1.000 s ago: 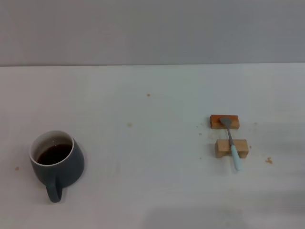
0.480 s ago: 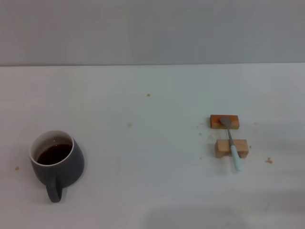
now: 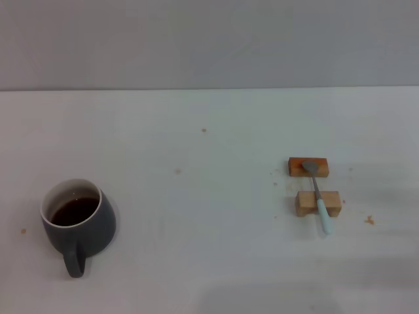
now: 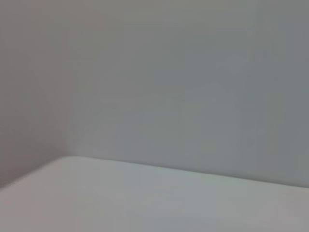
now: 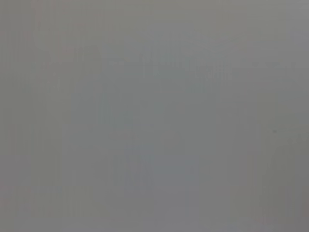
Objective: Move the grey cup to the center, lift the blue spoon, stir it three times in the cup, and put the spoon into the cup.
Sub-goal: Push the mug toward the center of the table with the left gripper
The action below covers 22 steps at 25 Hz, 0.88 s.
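The grey cup [image 3: 80, 226] stands upright at the near left of the white table [image 3: 209, 196] in the head view. Its handle points toward me and dark brown liquid fills it. The blue spoon [image 3: 317, 195] lies at the right. Its metal bowl rests on the orange-brown wooden block [image 3: 308, 167]. Its neck crosses the pale wooden block [image 3: 317, 203], and its light-blue handle points toward me. Neither gripper shows in any view. The left wrist view shows only a bare table corner and wall. The right wrist view shows only plain grey.
A few small brown specks lie on the table, near its middle [image 3: 203, 130] and beside the pale block [image 3: 369, 220]. A grey wall [image 3: 209, 39] stands behind the table's far edge.
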Each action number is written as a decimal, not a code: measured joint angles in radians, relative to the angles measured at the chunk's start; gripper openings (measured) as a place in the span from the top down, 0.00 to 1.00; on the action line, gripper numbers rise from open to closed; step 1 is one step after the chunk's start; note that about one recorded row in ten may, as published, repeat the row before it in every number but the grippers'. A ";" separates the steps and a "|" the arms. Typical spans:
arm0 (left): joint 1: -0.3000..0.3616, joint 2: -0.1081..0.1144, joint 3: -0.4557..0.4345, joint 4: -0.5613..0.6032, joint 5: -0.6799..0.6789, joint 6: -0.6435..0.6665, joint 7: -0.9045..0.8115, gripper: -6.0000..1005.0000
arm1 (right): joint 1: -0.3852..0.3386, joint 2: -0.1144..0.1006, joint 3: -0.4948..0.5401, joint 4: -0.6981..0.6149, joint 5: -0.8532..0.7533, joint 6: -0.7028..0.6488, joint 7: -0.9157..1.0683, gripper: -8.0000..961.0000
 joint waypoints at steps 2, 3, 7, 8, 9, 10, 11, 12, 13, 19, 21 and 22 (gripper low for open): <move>0.005 0.000 0.048 -0.003 0.000 0.006 -0.026 0.35 | 0.002 0.000 0.000 0.000 0.000 0.001 0.000 0.70; 0.005 0.000 0.048 -0.003 0.000 0.006 -0.026 0.38 | 0.002 0.000 0.000 0.000 0.000 0.001 0.000 0.70; 0.005 -0.001 0.072 -0.005 0.000 0.013 -0.029 0.50 | 0.005 -0.002 0.000 0.000 0.000 0.001 0.000 0.69; 0.001 -0.002 0.104 -0.024 0.000 0.024 -0.031 0.54 | 0.006 -0.002 0.000 0.000 0.000 0.001 0.000 0.69; -0.005 -0.002 0.114 -0.029 0.000 0.021 -0.031 0.57 | 0.006 -0.002 0.000 0.000 0.000 0.001 0.000 0.69; -0.005 -0.002 0.114 -0.029 0.000 0.021 -0.031 0.61 | 0.006 -0.002 0.000 0.000 0.000 0.001 0.000 0.69; -0.008 -0.003 0.122 -0.034 0.000 0.018 -0.034 0.64 | 0.006 -0.002 0.000 0.000 0.000 0.001 0.000 0.69; -0.012 -0.003 0.137 -0.041 0.000 0.017 -0.040 0.68 | 0.007 -0.002 0.000 0.000 0.000 0.002 0.000 0.69; -0.013 -0.003 0.145 -0.043 0.000 0.017 -0.043 0.71 | 0.007 -0.002 0.000 0.000 0.000 0.002 0.000 0.69; -0.019 -0.006 0.192 -0.049 -0.002 0.017 -0.080 0.89 | 0.015 -0.003 0.000 -0.001 0.000 0.004 0.000 0.69; -0.020 -0.006 0.197 -0.051 -0.002 0.016 -0.083 0.95 | 0.016 -0.003 0.000 0.000 0.000 0.005 0.000 0.69; -0.020 -0.006 0.201 -0.052 -0.002 0.016 -0.084 0.98 | 0.018 -0.003 0.000 0.000 0.000 0.007 0.000 0.69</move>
